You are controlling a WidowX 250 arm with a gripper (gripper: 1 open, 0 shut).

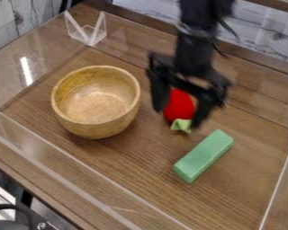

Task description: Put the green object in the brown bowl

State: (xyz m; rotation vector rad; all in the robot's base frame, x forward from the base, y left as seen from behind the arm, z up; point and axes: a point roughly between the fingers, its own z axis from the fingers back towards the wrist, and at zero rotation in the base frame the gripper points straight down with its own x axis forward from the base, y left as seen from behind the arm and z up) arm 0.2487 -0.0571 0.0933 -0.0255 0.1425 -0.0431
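The green object (203, 154), a flat light green bar, lies on the wooden table right of centre toward the front. The brown bowl (96, 101), round and wooden, sits at the left with nothing inside. My gripper (180, 106) hangs open just above and up-left of the green object, its two black fingers (155, 92) spread on either side of a red strawberry toy (180, 108). Nothing is held between the fingers. Motion blurs the arm.
Clear acrylic walls (279, 180) fence the table on all sides. A small clear plastic stand (85, 30) sits at the back left corner. The strawberry toy lies between the bowl and the green bar.
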